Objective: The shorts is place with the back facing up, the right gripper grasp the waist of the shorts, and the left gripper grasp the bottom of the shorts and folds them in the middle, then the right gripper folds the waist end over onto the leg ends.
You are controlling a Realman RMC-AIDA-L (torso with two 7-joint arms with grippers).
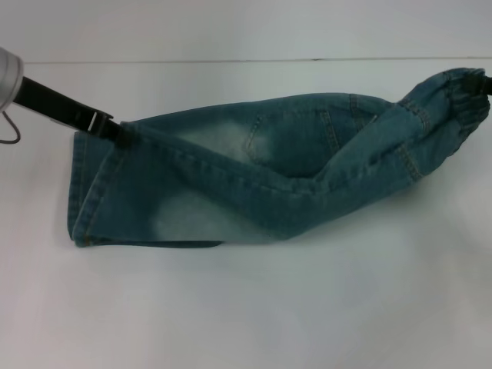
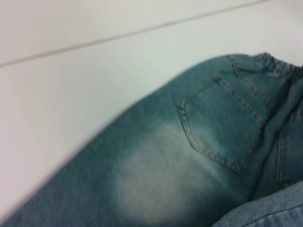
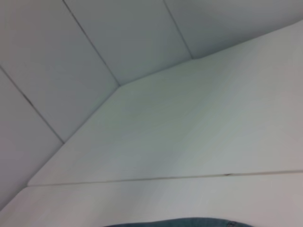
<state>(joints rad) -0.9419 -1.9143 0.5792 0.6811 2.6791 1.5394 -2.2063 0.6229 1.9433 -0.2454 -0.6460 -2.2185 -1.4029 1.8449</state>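
Note:
The faded blue denim shorts lie across the white table, folded lengthwise with one half over the other. The flat leg hems are at the left, and my left gripper is shut on their far corner. The ruffled waist is at the far right, raised a little. My right gripper shows only as a black tip at the picture's edge, shut on the waist. The left wrist view shows a back pocket, a pale patch and the waist band. The right wrist view has only a sliver of denim.
The white table spreads bare in front of the shorts. A seam line runs across its far side, with a grey panelled wall behind.

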